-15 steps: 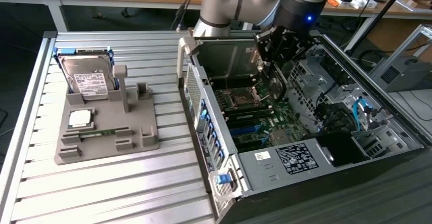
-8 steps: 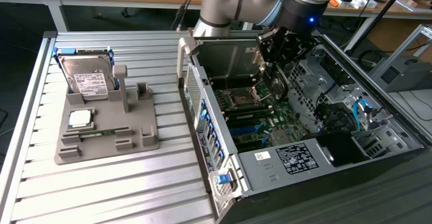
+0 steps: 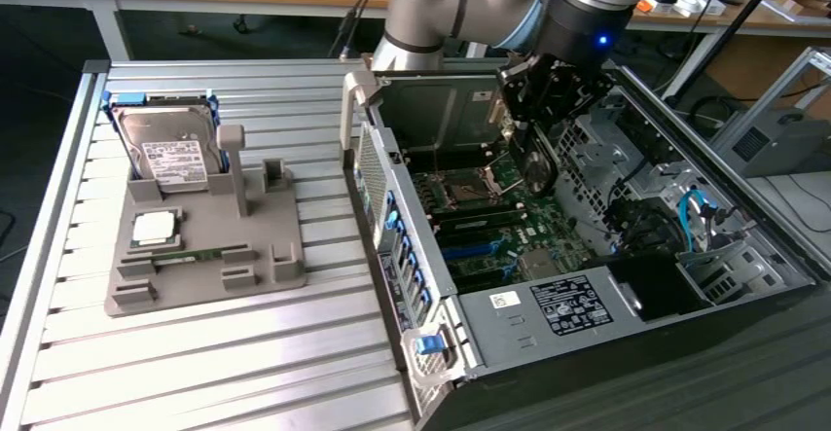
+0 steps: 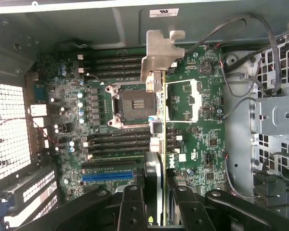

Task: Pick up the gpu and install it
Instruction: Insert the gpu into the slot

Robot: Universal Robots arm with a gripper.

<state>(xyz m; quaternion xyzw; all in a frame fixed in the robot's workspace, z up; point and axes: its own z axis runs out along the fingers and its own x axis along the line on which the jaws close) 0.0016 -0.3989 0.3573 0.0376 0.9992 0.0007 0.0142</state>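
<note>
slatted metal table (image 3: 195, 373) carries an open computer case (image 3: 520, 339), lying on its side with the motherboard (image 3: 500, 246) facing up. beside the case, on the exterior view's left, a grey holder (image 3: 214, 280) keeps a memory stick (image 3: 195, 255), a processor chip (image 3: 154, 227) and, farther back, a hard drive (image 3: 175, 154). deeper inside the case, the gripper (image 4: 157, 197) is clamped on the gpu (image 4: 156, 134) (held edge-on, its silver bracket (image 4: 160, 50) toward the case's far wall), over the motherboard and just beside the cpu socket (image 4: 135, 103).
</note>
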